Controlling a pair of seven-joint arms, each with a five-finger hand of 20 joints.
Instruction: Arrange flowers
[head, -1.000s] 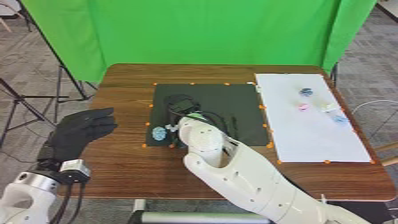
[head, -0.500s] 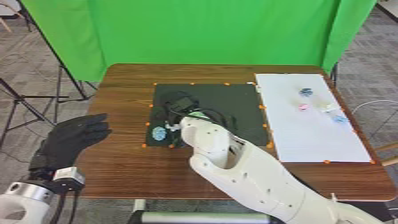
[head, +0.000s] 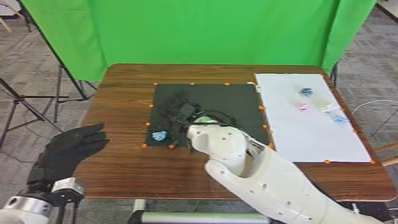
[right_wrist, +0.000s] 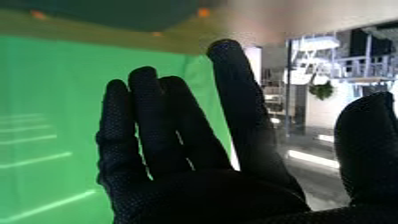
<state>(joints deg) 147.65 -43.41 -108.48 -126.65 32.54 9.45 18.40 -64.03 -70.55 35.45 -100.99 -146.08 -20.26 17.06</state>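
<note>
Over the black mat (head: 222, 94) on the table (head: 133, 172), ease the open right hand (right_wrist: 213, 200) clear of the blue flower (head: 159, 135).

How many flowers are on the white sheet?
4 on the sheet: a dark blue one farthest from the robot, a pink one nearer, a pale yellow one right of the pink, and a light blue one nearest.

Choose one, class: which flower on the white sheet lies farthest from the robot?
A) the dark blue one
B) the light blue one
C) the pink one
A: the dark blue flower lies closest to the far edge of the white sheet.
</note>
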